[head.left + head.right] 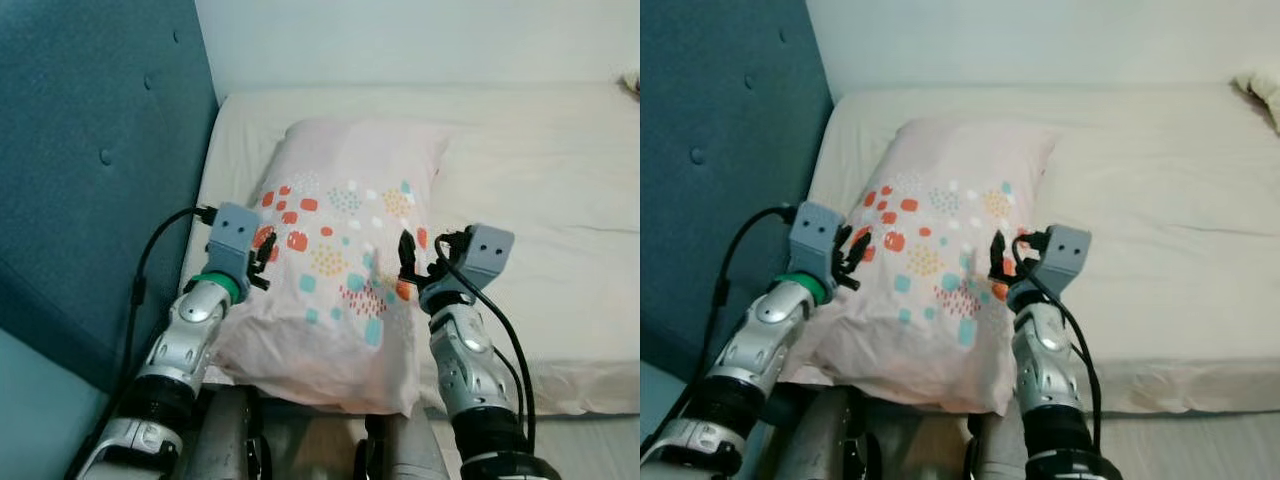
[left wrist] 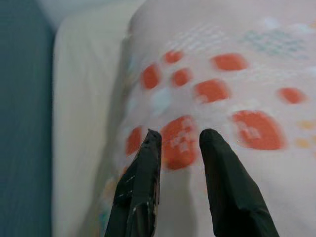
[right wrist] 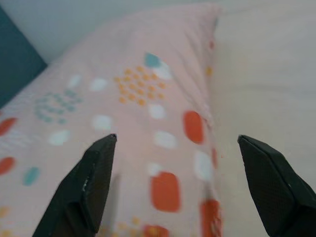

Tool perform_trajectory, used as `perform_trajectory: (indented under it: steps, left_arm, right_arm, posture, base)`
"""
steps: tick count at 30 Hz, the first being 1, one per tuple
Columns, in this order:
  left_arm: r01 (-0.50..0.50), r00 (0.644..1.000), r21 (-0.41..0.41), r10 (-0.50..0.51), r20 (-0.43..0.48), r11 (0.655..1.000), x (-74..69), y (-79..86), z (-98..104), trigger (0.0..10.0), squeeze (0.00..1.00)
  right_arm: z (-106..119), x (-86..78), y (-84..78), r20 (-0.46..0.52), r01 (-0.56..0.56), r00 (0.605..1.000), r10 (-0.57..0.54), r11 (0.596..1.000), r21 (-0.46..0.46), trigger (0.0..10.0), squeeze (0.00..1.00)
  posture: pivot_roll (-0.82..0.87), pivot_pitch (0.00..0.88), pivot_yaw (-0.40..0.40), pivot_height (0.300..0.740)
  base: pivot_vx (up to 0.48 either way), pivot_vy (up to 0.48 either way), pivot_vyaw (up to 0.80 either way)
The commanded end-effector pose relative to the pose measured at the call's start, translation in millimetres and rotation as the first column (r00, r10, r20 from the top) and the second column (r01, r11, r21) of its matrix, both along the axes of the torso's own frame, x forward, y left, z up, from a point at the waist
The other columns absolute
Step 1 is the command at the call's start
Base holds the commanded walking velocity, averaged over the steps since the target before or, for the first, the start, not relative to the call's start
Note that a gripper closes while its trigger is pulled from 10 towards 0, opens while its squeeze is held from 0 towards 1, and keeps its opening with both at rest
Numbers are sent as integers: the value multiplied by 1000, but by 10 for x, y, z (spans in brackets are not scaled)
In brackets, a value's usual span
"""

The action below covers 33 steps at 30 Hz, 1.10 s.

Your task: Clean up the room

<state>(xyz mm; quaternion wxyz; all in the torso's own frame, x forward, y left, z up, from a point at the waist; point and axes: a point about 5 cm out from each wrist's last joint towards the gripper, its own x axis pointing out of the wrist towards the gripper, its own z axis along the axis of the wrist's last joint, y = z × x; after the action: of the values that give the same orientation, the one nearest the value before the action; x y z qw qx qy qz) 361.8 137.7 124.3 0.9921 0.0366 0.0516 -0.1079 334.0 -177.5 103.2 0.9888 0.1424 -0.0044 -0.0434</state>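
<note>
- Pillow (image 1: 340,265) is lying flat on the bed (image 1: 560,200), at the bed's end next to the blue headboard (image 1: 90,150).
- Its long axis is running from the bed's near edge toward the wall (image 1: 420,40); the far short end is pointing at the wall and tilting slightly away from the headboard.
- The near short end is overhanging the bed's near edge, drooping a little over the robot's front.
- Pillow is pale pink with orange, teal and white dots, clustered along its middle.
- Left gripper (image 1: 262,262) is sitting at the pillow's headboard-side long edge, about midway along it. In the left wrist view the fingers (image 2: 222,187) are standing slightly apart with a narrow gap, tips on or just over the fabric; can't tell if they are pinching any cloth.
- Right gripper (image 1: 415,262) is sitting at the pillow's opposite long edge, the one facing the open bed. In the right wrist view the fingers (image 3: 89,182) are spread wide, holding nothing, with the pillow's edge running between them.
- Room: only a narrow strip of sheet is showing between the pillow and the headboard. On the pillow's other side the sheet is lying bare and mostly flat, with a few creases.
- A small pale object (image 1: 1262,92) is sitting at the bed's far corner, well apart from the pillow; too cropped to identify.
</note>
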Motion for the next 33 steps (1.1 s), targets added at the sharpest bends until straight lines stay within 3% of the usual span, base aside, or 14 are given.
perform_trajectory:
  steps: [1, 11, 13, 16, 19, 26, 27, 28, 29, 31, 32, 33]
  left_arm:
    - [-57, 996, -27, 55, -72, 998, 25, 127, -83, 10000, 0]
    - [-115, 986, -107, 101, -133, 988, 157, 271, -33, 10000, 0]
    - [-93, 970, -221, 38, -240, 971, 178, 214, -89, 10000, 0]
    - [-75, 961, -290, -10, -278, 954, 198, 181, -83, 10000, 0]
    - [-105, 960, -345, 5, -280, 933, 243, 219, -19, 10000, 0]
    - [-137, 926, -365, -12, -377, 921, 206, 265, -121, 10000, 0]
    - [-80, 906, -360, -83, -415, 929, 156, 221, -197, 10000, 0]
    - [-80, 906, -360, -83, -415, 929, 156, 221, -197, 10000, 0]
    - [13, 879, -376, -189, -437, 927, 101, 150, -249, 10000, 0]
    - [13, 879, -376, -189, -437, 927, 101, 150, -249, 10000, 0]
    - [94, 849, -417, -292, -441, 904, 56, 83, -259, 10000, 0]
    - [94, 849, -417, -292, -441, 904, 56, 83, -259, 10000, 0]
  right_arm:
    - [-116, -7, -6, -54, -30, 998, 33, 998, 59, 10000, 0]
    - [-197, 125, -14, -136, -90, 985, 105, 989, 113, 10000, 0]
    - [-252, 142, 12, -173, -86, 978, 115, 982, 171, 10000, 0]
    - [-307, 144, 57, -197, -73, 972, 125, 965, 251, 10000, 0]
    - [-351, 153, 128, -217, -62, 966, 139, 943, 328, 10000, 0]
    - [-390, 174, 257, -247, -93, 951, 187, 932, 351, 10000, 0]
    - [-381, 192, 291, -253, -110, 945, 205, 932, 344, 10000, 0]
    - [-381, 192, 291, -253, -110, 945, 205, 932, 344, 10000, 0]
    - [-358, 213, 316, -250, -135, 941, 228, 931, 339, 10000, 0]
    - [-358, 213, 316, -250, -135, 941, 228, 931, 339, 10000, 0]
    - [-324, 239, 329, -244, -161, 938, 246, 934, 319, 10000, 0]
    - [-324, 239, 329, -244, -161, 938, 246, 934, 319, 10000, 0]
  posture:
    - [25, 118, 107, 596]
    - [34, 162, 108, 596]
    - [41, 192, 110, 596]
    - [57, 233, 119, 596]
    - [69, 249, 122, 596]
    - [95, 294, 133, 596]
    - [102, 309, 137, 596]
    - [102, 309, 137, 596]
    - [111, 322, 139, 596]
    - [111, 322, 139, 596]
    - [129, 335, 140, 596]
    - [129, 335, 140, 596]
  base:
    - [0, 0, 0]
    - [0, 0, 0]
    - [0, 0, 0]
    - [0, 0, 0]
    - [0, 0, 0]
    - [0, 0, 0]
    - [0, 0, 0]
    - [0, 0, 0]
    - [0, 0, 0]
    - [0, 0, 0]
    - [0, 0, 0]
    - [0, 0, 0]
